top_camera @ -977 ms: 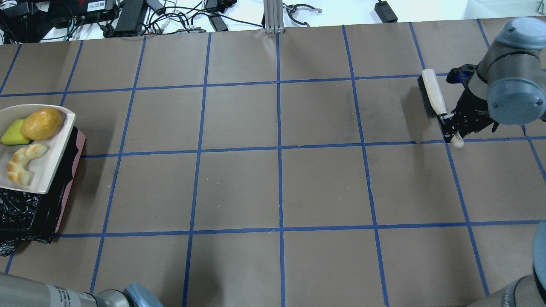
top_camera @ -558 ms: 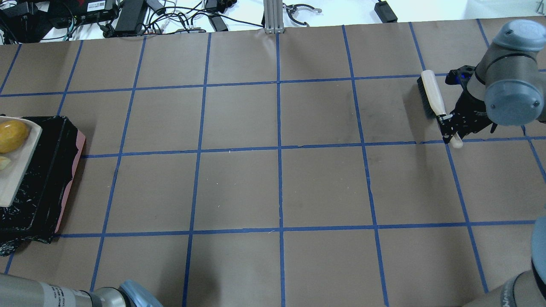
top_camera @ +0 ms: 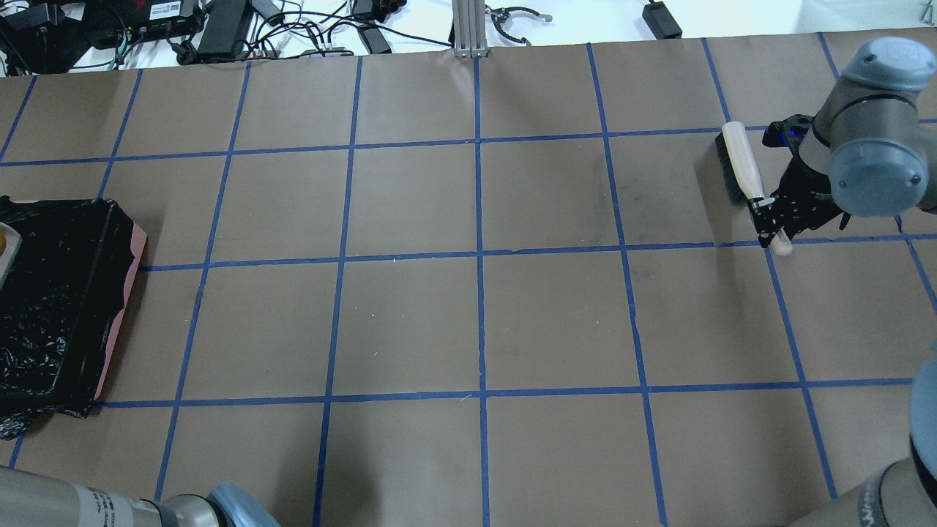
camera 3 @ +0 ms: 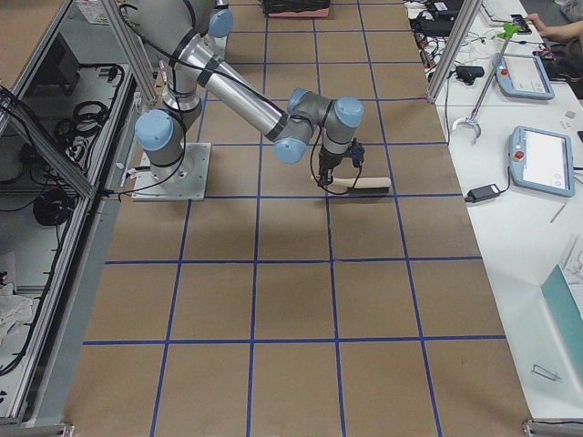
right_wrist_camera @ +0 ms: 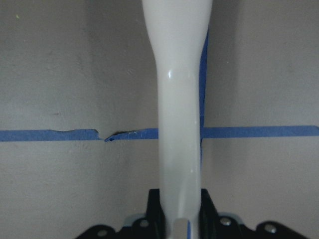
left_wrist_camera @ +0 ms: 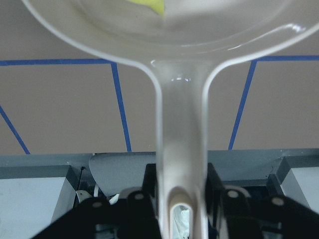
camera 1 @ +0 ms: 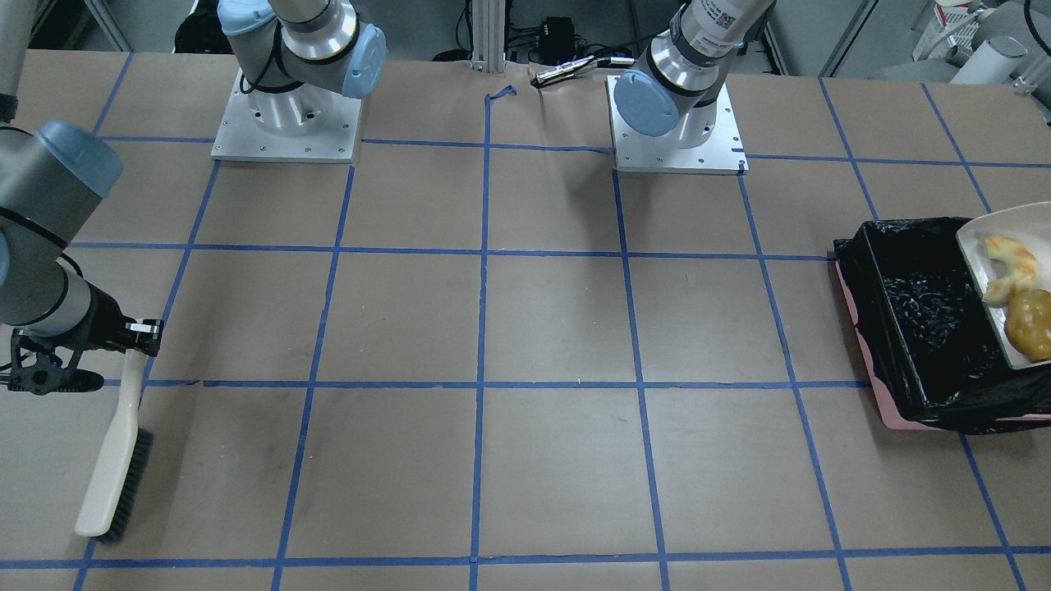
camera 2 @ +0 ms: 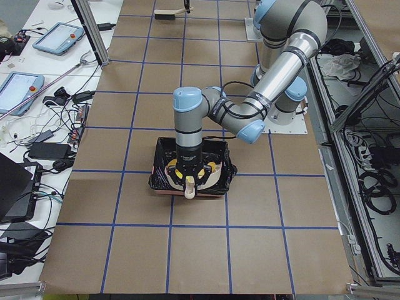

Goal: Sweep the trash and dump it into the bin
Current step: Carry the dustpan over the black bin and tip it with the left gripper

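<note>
The dustpan [camera 1: 979, 240] had slid outward across the bin [camera 1: 872, 373]. A second earlier it hung over the middle of the bin's black liner. Now it sat above the bin's outer side, the side away from the middle of the bench [camera 1: 542, 328], and only a sliver of it showed in the overhead view. It was still loaded. The croissant-like piece [camera 1: 1011, 264] and the golden-brown lump [camera 1: 1033, 325] lay in its tray above the bin's outer edge. A corner of the yellow sponge wedge [left_wrist_camera: 149, 5] showed in the wrist view. Nothing pale could be seen lying on the liner, so the dump had seemingly not happened yet.

The left hand [left_wrist_camera: 180, 201] was closed narrowly on the dustpan's handle, fingers pressed to both sides of it. The right hand [right_wrist_camera: 179, 216] was likewise clamped on the stem of the brush [top_camera: 738, 167], at the end of the bench opposite the bin and well apart from it. It had barely stirred.

The sweeping looked finished. The sideways shift probably served to place the pan's open lip over the bin, so that a tilt would spill the three pieces inward. With the pan so near the outer rim, a piece could roll off beyond the bin.
</note>
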